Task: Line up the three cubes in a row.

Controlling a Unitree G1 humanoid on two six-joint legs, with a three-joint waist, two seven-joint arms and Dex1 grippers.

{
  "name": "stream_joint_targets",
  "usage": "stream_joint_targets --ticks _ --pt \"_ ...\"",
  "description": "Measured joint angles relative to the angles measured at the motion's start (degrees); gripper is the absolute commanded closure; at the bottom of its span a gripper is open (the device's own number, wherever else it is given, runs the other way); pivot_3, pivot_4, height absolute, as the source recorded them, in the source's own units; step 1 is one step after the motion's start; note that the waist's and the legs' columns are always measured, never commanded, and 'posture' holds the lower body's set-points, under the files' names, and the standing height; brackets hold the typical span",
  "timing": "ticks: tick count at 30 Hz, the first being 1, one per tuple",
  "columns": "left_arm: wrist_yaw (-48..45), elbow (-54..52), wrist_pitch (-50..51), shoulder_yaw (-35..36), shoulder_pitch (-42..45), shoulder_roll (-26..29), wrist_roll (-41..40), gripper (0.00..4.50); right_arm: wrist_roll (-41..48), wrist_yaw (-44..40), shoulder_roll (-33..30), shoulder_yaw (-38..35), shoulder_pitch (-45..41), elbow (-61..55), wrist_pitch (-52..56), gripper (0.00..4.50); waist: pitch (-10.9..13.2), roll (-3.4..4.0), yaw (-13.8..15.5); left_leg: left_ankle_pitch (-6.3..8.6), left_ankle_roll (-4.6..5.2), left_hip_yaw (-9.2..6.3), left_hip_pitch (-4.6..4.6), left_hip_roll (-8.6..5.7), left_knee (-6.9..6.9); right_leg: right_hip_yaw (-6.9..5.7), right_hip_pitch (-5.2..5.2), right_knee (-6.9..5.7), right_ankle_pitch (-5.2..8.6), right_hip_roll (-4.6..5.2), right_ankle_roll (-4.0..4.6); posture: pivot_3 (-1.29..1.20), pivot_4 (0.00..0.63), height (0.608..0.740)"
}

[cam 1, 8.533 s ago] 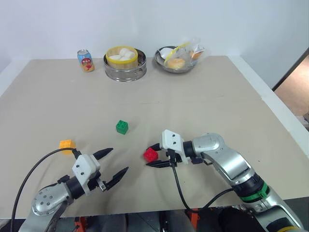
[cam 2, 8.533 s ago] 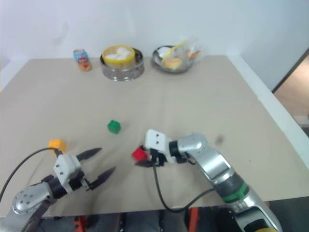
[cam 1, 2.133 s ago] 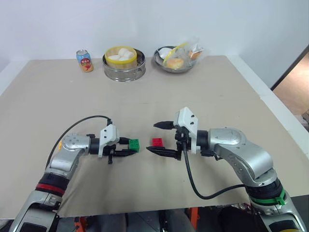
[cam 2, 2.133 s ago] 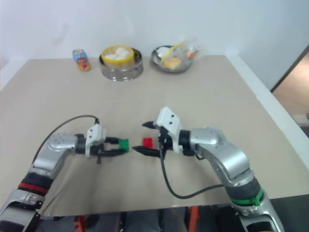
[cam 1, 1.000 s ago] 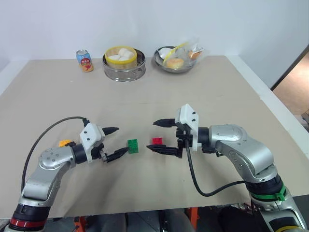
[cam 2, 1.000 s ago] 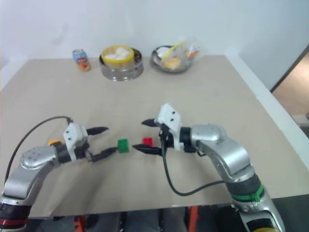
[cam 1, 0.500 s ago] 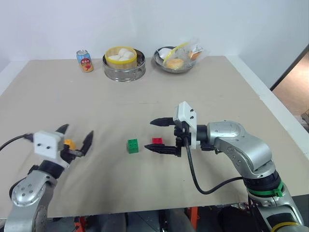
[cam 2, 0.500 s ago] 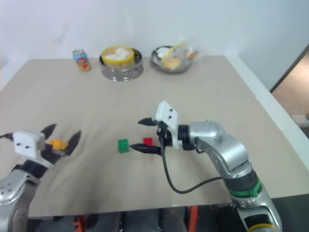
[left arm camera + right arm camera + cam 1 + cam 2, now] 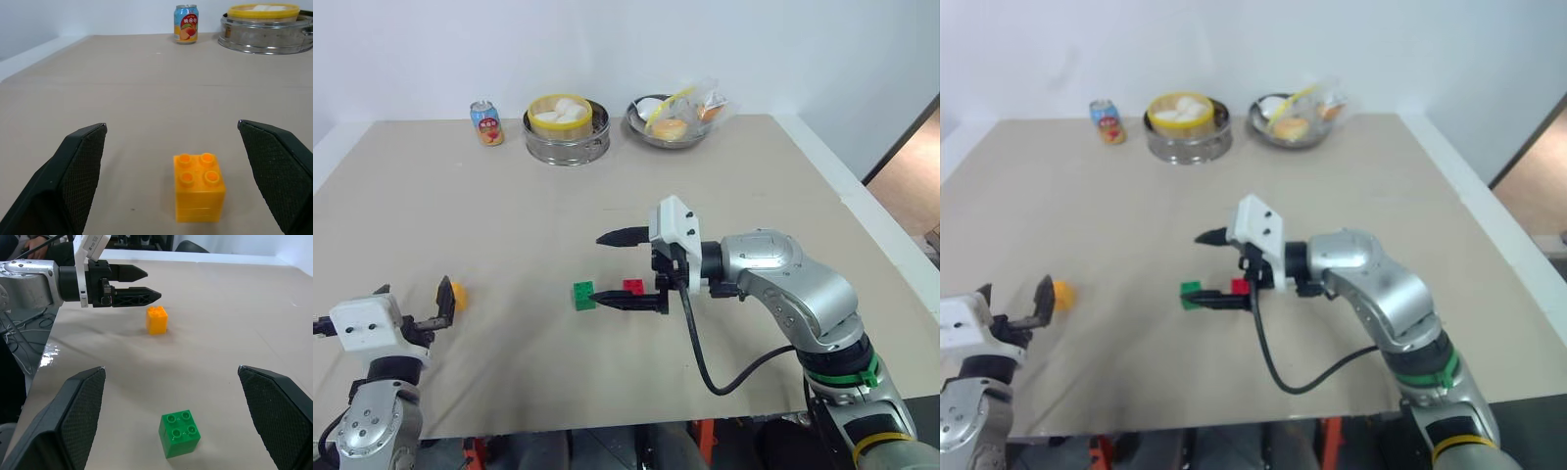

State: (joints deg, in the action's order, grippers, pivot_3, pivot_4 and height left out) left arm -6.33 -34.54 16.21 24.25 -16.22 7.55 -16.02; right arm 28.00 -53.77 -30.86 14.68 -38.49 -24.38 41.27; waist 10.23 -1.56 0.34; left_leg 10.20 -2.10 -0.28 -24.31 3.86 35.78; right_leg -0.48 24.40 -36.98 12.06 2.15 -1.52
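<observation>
Orange-yellow cube [image 9: 199, 187] looks like light rigid plastic, studs up, smooth flat sides, so we pinch it low across two opposite side faces, not on the studs. It sits on the counter [image 9: 724, 196], just ahead of our left hand [image 9: 409, 306], between the spread fingers, not touched. Green cube [image 9: 582, 295] and red cube [image 9: 633, 286] sit side by side mid-counter, well apart from the orange-yellow one. Our right hand [image 9: 612, 266] hovers over those two, fingers wide apart, holding nothing

Glossy studded plastic cubes [image 9: 199, 187] on matt beige table [image 9: 607, 196] (shiny metal steamer [image 9: 567, 143] behind)
</observation>
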Motion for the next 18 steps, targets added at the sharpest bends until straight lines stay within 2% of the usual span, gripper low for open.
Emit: stream_joint_targets --ticks 15,16,18 --pt "0.8 9.4 3.9 -3.7 5.1 1.6 0.9 0.07 -0.2 0.3 -0.3 0.4 -0.6 0.4 0.3 0.00 0.0 -0.02 0.0 0.01 -0.01 0.00 -0.01 0.00 -0.02 0.00 0.01 0.00 0.01 0.00 0.01 0.00 0.150 0.740" --pt "0.8 9.9 3.9 -3.8 5.3 1.8 0.9 0.57 -0.2 0.4 -0.4 0.4 -0.6 0.3 0.4 0.00 0.0 -0.02 0.0 0.01 -0.01 0.00 -0.01 0.00 -0.03 0.00 0.02 0.00 0.01 -0.01 0.01 0.00 0.150 0.740" --pt "0.7 11.0 3.9 -3.9 6.0 2.3 0.9 1.12 -0.2 0.6 -0.5 0.4 -0.6 0.2 0.7 0.00 0.0 -0.02 0.0 0.01 -0.01 0.00 -0.01 0.00 -0.05 0.00 0.03 0.00 0.01 -0.01 0.02 0.00 0.150 0.740"
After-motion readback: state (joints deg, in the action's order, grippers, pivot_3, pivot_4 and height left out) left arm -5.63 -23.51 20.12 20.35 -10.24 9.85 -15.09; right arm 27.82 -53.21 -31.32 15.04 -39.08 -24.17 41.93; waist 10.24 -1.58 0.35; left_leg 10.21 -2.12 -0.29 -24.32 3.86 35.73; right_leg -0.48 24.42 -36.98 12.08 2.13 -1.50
